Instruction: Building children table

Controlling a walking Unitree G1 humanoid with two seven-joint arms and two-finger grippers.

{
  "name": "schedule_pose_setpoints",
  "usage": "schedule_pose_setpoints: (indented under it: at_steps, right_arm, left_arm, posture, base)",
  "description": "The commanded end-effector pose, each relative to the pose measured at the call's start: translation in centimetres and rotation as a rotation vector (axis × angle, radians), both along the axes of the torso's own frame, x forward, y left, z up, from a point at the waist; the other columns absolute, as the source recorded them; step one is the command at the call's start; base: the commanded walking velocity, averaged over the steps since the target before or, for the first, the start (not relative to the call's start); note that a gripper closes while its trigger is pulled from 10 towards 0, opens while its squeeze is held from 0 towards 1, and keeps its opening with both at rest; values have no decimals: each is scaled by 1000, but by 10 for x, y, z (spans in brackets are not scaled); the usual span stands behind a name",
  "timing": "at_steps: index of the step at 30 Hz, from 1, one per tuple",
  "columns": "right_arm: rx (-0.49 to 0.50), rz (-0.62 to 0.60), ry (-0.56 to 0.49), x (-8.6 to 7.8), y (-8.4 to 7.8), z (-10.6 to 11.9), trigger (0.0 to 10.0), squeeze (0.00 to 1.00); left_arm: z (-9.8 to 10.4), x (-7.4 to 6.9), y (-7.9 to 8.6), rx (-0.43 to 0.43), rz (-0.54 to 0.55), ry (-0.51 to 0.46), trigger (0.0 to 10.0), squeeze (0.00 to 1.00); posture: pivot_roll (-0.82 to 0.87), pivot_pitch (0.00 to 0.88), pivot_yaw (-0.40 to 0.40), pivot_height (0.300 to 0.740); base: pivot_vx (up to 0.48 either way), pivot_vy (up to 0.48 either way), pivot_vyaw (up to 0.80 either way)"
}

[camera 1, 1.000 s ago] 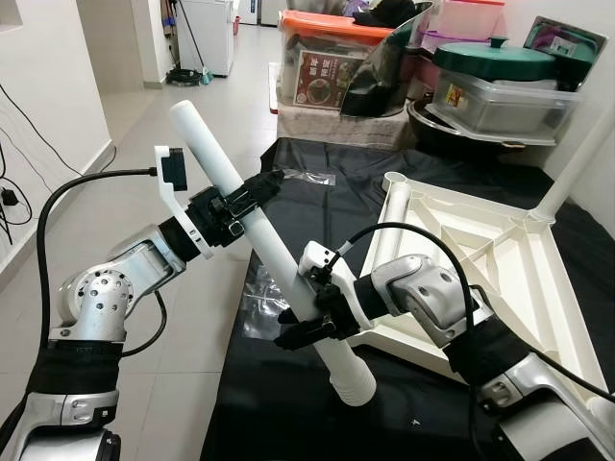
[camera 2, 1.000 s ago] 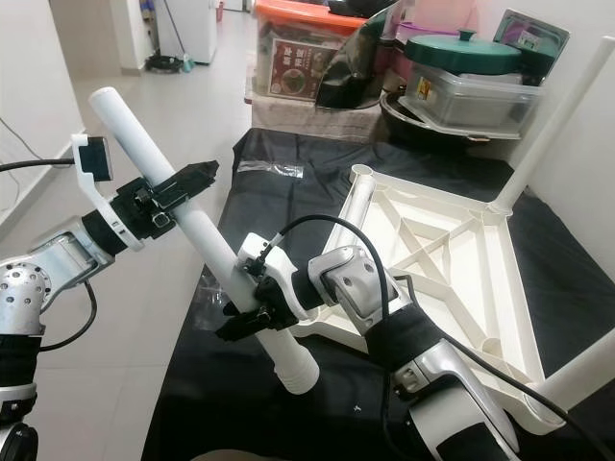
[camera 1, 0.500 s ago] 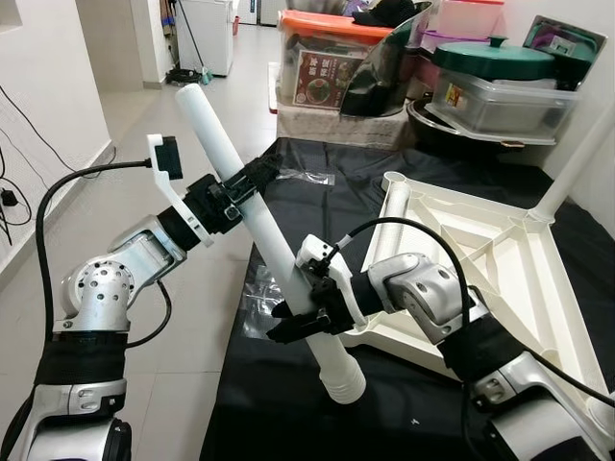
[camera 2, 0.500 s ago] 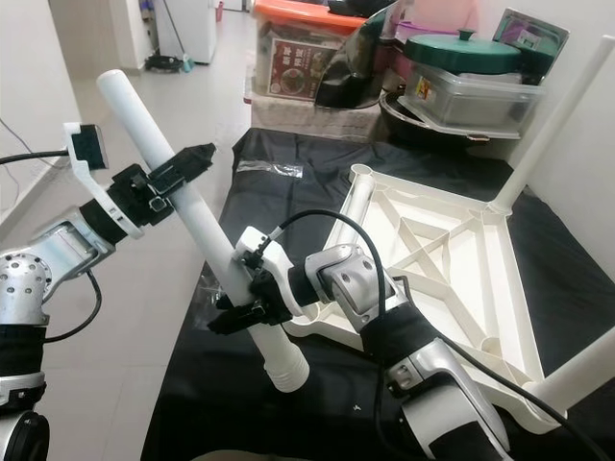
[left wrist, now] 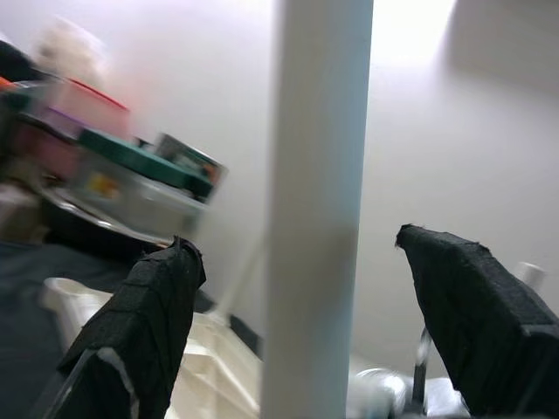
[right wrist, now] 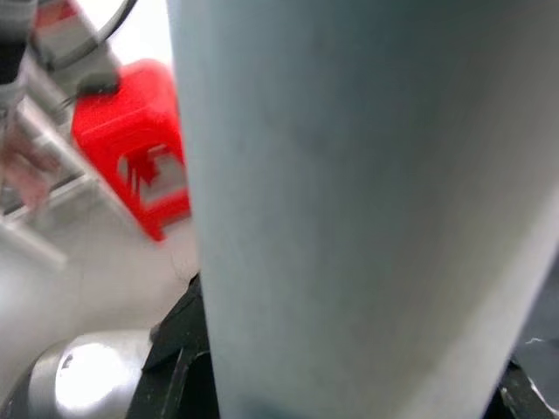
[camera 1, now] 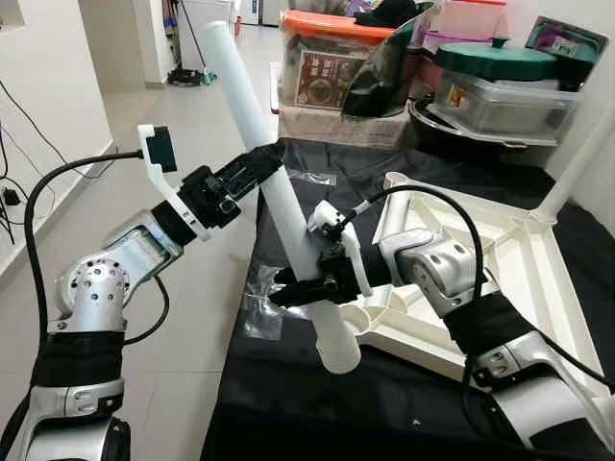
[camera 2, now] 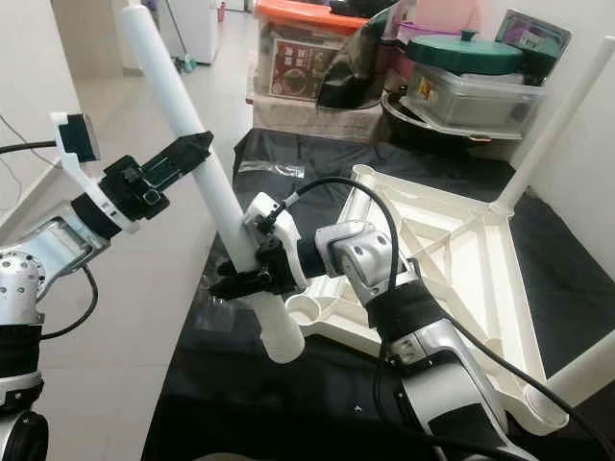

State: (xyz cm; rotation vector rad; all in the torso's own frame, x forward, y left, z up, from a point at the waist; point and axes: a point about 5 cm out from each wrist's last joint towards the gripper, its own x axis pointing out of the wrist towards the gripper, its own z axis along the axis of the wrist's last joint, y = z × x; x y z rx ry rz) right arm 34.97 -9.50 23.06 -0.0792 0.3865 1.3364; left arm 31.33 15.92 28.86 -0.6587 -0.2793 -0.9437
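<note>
A long white table leg is held in the air between both arms, just beside the near-left corner of the upturned white tabletop that lies on a black sheet over a table. The leg's long axis runs steeply, leaning up and away from the tabletop toward the hallway, with its threaded lower end hanging close above the round corner socket of the tabletop. That socket sits just beside and slightly toward the tabletop from the leg's foot, so the coming move, by the look of it, turns on swinging the leg upright and bringing the foot across and down into the socket.

The right tool grips the leg low, near the threaded end, its black fingers closed round the tube; it is the arm nearer the socket and will likely steer the foot. The left tool is higher up the leg, farther from the tabletop; the left wrist view shows its fingers standing apart on either side of the tube, bracketing it loosely rather than pinching.

Two legs already stand on the tabletop's far side: one at the far-right corner, another at the near-right. Stacked storage boxes crowd the space beyond the tabletop, while the tiled floor on the leg's outer side gives free room to swing.
</note>
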Motion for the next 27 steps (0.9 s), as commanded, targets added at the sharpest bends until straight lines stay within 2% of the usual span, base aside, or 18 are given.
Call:
schedule_pose_setpoints:
  at_steps: [1, 3, 4, 7, 10, 12, 13, 14, 15, 16, 18, 19, 20, 21, 22, 23, 24, 27]
  right_arm:
    - [126, -102, -80, 10, -14, 24, 0, 0]
    - [198, -171, -119, 15, -20, 34, 0, 0]
    - [198, -171, -119, 15, -20, 34, 0, 0]
    - [342, -303, -222, 22, -29, 54, 0, 0]
    - [366, -323, -240, 23, -30, 57, 0, 0]
    - [417, -427, -285, 29, -35, 67, 0, 0]
    - [417, -427, -285, 29, -35, 67, 0, 0]
    - [438, -534, -306, 35, -40, 72, 1176, 0]
    - [451, -606, -318, 39, -43, 75, 1176, 0]
    - [462, -704, -339, 42, -48, 76, 10000, 0]
    - [462, -704, -339, 42, -48, 76, 10000, 0]
    - [499, -803, -366, 45, -52, 77, 10000, 0]
    - [499, -803, -366, 45, -52, 77, 10000, 0]
    - [468, -871, -420, 44, -52, 71, 10000, 0]
    - [468, -871, -420, 44, -52, 71, 10000, 0]
    - [417, -902, -477, 41, -50, 65, 10000, 0]
    - [476, -882, -465, 34, -43, 57, 10000, 0]
    - [509, -856, -442, 28, -38, 50, 10000, 0]
  left_arm:
    - [-6, -3, 7, 6, 99, 17, 10000, 0]
    - [-10, -5, 10, 18, 157, 27, 10000, 0]
    - [-10, -5, 10, 18, 157, 27, 10000, 0]
    - [-23, -13, 16, 6, 267, 71, 10000, 0]
    - [-27, -15, 16, 2, 283, 82, 10000, 0]
    - [-34, -19, 19, 16, 339, 110, 10000, 0]
    - [-34, -19, 19, 16, 339, 110, 10000, 0]
    - [-40, -20, 21, 47, 405, 124, 10000, 0]
    - [-43, -22, 22, 69, 451, 131, 10000, 0]
    - [-51, -24, 23, 132, 515, 136, 10000, 0]
    - [-51, -24, 23, 132, 515, 136, 10000, 0]
    - [-60, -27, 23, 177, 584, 155, 10000, 0]
    - [-60, -27, 23, 177, 584, 155, 10000, 0]
    - [-70, -33, 21, 242, 637, 168, 10000, 0]
    - [-70, -33, 21, 242, 637, 168, 10000, 0]
    - [-79, -38, 20, 281, 680, 190, 10000, 0]
    - [-87, -45, 14, 312, 694, 207, 10000, 0]
    - [-92, -50, 10, 333, 700, 220, 10000, 0]
  posture:
    - [76, 0, -80, 740]
    - [80, 0, -81, 740]
    - [80, 0, -81, 740]
    - [80, 0, -80, 740]
    - [83, 0, -80, 740]
    - [83, 0, -80, 740]
    - [83, 0, -80, 740]
    - [86, 0, -82, 740]
    - [86, 0, -82, 740]
    - [85, 0, -83, 740]
    - [85, 0, -83, 740]
    - [88, 0, -86, 740]
    - [88, 0, -86, 740]
    - [87, 0, -86, 740]
    - [87, 0, -86, 740]
    - [87, 0, -86, 740]
    - [89, 0, -87, 740]
    - [92, 0, -89, 740]
  base:
    - [0, 0, 0]
    - [0, 0, 0]
    - [0, 0, 0]
    - [0, 0, 0]
    - [0, 0, 0]
    - [0, 0, 0]
    - [0, 0, 0]
    - [0, 0, 0]
    - [0, 0, 0]
    - [0, 0, 0]
    - [0, 0, 0]
    - [0, 0, 0]
    - [0, 0, 0]
    - [0, 0, 0]
    - [0, 0, 0]
    - [0, 0, 0]
    - [0, 0, 0]
    - [0, 0, 0]
